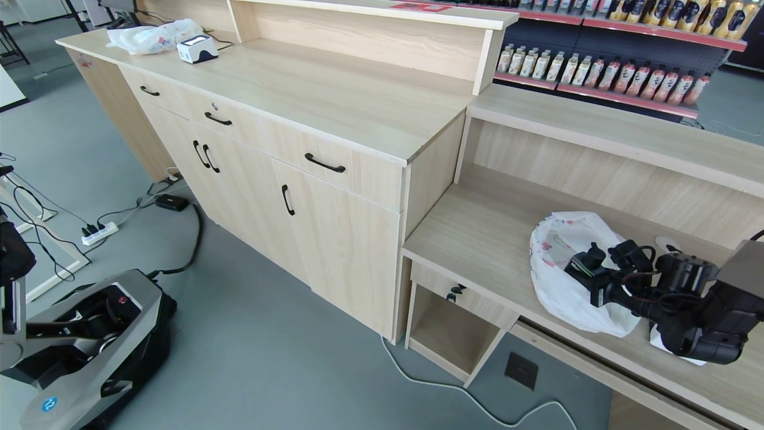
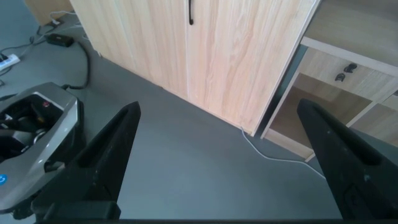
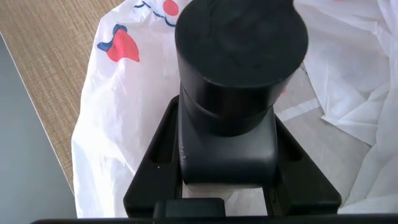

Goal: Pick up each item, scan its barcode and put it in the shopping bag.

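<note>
My right gripper [image 1: 588, 269] hangs just over the open mouth of the white shopping bag [image 1: 561, 292], which lies on the low desk [image 1: 477, 239] at the right. It is opening around a black cylindrical container [image 3: 239, 50] with a rounded cap. The bag [image 3: 118, 137], printed with red and blue marks, spreads out beneath the container. My left gripper [image 2: 219, 112] stands open with nothing in it, high over the grey floor in front of the cabinet doors [image 2: 236, 56].
On the tall counter at the far left lie another white bag [image 1: 155, 36] and a small white scanner [image 1: 197, 48]. A white sheet [image 1: 674, 353] lies on the desk under my right arm. Cables and a power strip [image 1: 100, 233] run across the floor.
</note>
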You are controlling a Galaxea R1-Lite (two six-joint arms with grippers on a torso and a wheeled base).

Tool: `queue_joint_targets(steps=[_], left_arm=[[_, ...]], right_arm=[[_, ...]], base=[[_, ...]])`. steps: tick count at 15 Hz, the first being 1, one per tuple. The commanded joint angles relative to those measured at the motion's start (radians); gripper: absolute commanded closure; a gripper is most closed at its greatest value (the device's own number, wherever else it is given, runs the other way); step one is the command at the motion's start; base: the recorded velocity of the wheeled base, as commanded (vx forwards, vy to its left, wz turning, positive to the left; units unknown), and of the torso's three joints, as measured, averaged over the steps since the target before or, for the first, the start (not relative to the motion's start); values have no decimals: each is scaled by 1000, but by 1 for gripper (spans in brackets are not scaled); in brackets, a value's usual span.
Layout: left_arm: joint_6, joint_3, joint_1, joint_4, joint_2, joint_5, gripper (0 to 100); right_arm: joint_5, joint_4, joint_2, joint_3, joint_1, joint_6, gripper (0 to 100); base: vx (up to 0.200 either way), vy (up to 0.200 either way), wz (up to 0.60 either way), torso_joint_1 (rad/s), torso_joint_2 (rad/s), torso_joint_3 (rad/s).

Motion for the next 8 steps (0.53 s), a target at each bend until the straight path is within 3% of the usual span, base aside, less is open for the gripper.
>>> queue_joint_targets(steps=[1,2,5,8], left_arm=[[0,0,1,0,0,0,0],[0,0,-1,0,0,0,0],[0,0,-1,0,0,0,0],[0,0,1,0,0,0,0]], right_arm=[[13,2,-1,0,-8,-2,100],[19,2,-2,0,-16,-2,0],[33,4,-14,-5,-27,-2,0],[59,37,-165,-6,-24,-5,0]], base=[[0,0,0,0,0,0],[0,0,0,0,0,0],[0,0,0,0,0,0],[0,0,0,0,0,0]])
